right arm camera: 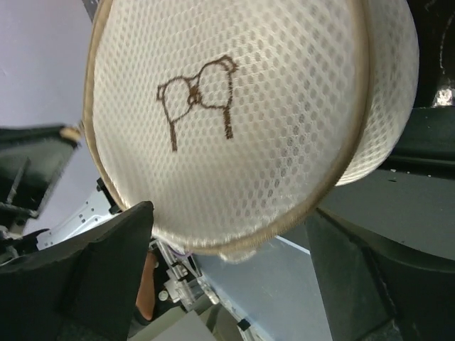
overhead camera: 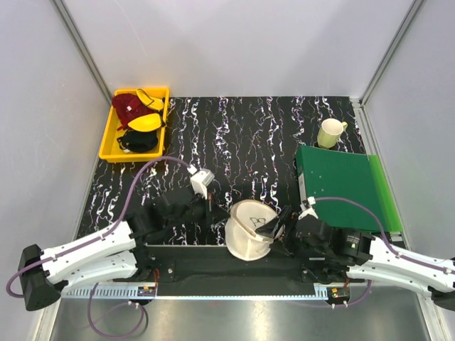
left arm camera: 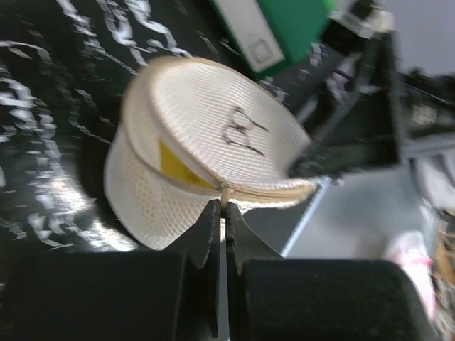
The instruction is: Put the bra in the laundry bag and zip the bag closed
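Note:
The cream-white mesh laundry bag [overhead camera: 249, 231] stands tilted on its side at the table's near edge, its bra drawing facing up. My left gripper [left arm camera: 225, 206] is shut on the bag's zipper pull [left arm camera: 225, 193]; it also shows in the top view [overhead camera: 217, 212] at the bag's left. The zip is partly open, and the mustard-yellow bra [left arm camera: 174, 165] shows through the gap. My right gripper [right arm camera: 229, 213] is open, its fingers [right arm camera: 114, 256] standing wide apart on either side of the bag's rim [right arm camera: 234, 241]. In the top view the right gripper [overhead camera: 274, 227] is at the bag's right side.
A yellow tray [overhead camera: 106, 142] at the back left holds dark red, bright yellow and black garments. A pale yellow mug [overhead camera: 329, 133] stands at the back right. A green binder [overhead camera: 345, 185] lies right of the bag. The table's metal front rail [overhead camera: 227, 288] runs just below the bag.

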Motion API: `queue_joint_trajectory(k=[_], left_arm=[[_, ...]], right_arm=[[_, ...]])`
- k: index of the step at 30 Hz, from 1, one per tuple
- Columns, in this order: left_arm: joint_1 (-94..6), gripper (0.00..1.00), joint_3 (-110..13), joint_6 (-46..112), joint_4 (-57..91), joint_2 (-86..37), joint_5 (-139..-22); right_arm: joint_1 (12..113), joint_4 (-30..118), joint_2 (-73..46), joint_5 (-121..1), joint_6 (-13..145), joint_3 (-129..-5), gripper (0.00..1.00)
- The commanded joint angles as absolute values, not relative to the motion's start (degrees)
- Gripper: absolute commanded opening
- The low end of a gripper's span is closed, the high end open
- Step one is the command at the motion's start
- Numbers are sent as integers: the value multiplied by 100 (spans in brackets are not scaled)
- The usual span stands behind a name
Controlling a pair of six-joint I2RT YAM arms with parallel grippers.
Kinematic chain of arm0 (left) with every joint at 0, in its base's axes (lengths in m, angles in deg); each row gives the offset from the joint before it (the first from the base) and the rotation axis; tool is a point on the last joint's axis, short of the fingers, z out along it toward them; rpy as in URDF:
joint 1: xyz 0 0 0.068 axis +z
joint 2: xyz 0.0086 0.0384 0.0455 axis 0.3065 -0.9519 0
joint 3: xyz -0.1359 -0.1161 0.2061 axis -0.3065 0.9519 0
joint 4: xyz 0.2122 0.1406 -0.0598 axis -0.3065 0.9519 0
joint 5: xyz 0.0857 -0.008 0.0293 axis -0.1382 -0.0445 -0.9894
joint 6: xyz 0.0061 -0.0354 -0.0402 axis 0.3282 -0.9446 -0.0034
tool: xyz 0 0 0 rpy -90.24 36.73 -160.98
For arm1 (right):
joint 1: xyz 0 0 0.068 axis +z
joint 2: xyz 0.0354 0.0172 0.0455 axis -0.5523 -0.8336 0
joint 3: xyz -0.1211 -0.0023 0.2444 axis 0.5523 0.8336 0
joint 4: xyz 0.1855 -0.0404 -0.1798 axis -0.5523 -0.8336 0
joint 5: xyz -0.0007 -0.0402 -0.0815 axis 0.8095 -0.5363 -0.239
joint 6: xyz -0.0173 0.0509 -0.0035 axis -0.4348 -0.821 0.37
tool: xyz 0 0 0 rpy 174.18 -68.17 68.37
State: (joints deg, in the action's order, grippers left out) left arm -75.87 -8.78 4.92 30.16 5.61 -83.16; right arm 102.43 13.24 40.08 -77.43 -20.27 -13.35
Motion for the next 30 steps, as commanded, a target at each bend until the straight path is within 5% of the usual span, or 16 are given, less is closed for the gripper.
queue_joint_trajectory(k=[1, 13, 17, 21, 30], left_arm=[[-7349, 0, -2077, 1133, 3565, 238, -9429], [-5942, 0, -2977, 2216, 4225, -439, -7648], [-5907, 0, -2758, 2164, 4138, -422, -7540], [-5863, 0, -2512, 2076, 4076, -282, -7470], [-5766, 0, -2344, 1988, 4075, 26, -7250]], right_arm=[[10261, 663, 3899, -8245, -1059, -2216, 96], [10130, 1119, 1316, -8905, 4110, -4738, 100], [9515, 1637, 272, -7706, 5130, -5197, 96], [8978, 2200, -346, -6595, 5964, -5452, 77], [8679, 3132, -786, -4959, 6871, -5137, 73]])
